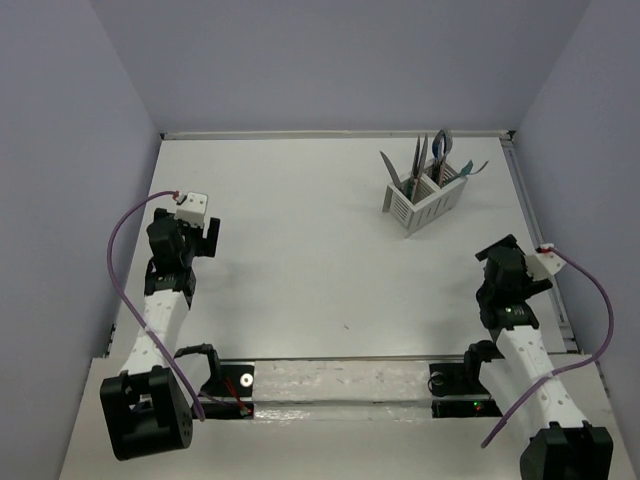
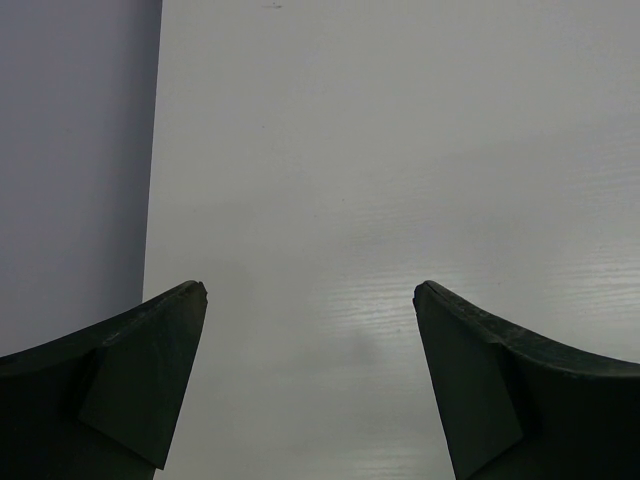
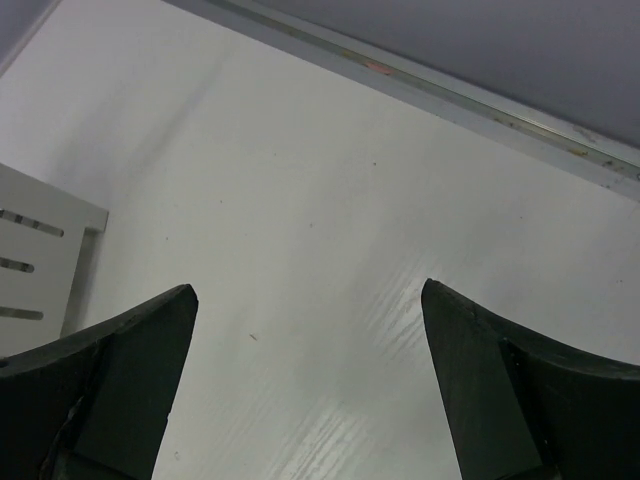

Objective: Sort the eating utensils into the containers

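**Utensils in caddy, both grippers wide**

White table (image 1: 300,260), scuffed in places; pale lilac walls (image 1: 330,60) on three sides. Caddy (image 1: 425,200) stood at the far right, with the utensils (image 1: 428,160) bunched upright inside. Right gripper (image 3: 308,300) sat near it, on its right and closer to the bases, jaws wide, nothing held. Left gripper (image 2: 310,300) was well apart by the table's left edge, jaws wide, empty.

No legible text, labels, brands or numbers anywhere in these views.
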Robot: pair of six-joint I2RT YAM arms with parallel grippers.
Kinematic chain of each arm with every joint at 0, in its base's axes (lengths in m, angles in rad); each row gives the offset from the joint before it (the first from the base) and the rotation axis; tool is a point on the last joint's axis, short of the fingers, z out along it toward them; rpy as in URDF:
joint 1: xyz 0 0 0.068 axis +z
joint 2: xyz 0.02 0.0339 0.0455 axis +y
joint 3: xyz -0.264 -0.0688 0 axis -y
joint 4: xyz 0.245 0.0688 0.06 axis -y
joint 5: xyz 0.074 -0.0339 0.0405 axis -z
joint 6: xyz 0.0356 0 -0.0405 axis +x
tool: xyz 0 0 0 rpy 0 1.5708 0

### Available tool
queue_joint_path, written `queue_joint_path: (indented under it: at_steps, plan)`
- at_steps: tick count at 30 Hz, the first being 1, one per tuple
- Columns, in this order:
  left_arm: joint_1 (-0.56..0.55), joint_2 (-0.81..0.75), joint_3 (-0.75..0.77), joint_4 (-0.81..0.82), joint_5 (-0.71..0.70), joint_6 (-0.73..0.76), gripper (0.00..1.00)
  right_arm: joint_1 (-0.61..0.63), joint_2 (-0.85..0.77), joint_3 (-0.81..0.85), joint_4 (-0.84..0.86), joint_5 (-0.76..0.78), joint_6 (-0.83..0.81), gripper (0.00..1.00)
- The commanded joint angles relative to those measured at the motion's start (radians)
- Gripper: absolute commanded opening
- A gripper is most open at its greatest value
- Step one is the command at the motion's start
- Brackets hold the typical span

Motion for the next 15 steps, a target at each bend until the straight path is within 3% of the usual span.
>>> queue_joint_path:
  at_steps: [1, 4, 15]
  plan:
    - [0.008, -0.038, -0.022, 0.068, 0.033, -0.012, 0.99, 0.001, -0.030, -0.027, 0.067, 0.093, 0.095, 1.00]
    - [0.007, -0.040, -0.026, 0.072, 0.030, -0.015, 0.99, 0.001, -0.010, -0.022, 0.060, 0.148, 0.237, 1.00]
    - [0.007, -0.032, -0.023, 0.075, 0.016, -0.018, 0.99, 0.001, 0.130, 0.056, -0.012, 0.154, 0.353, 1.00]
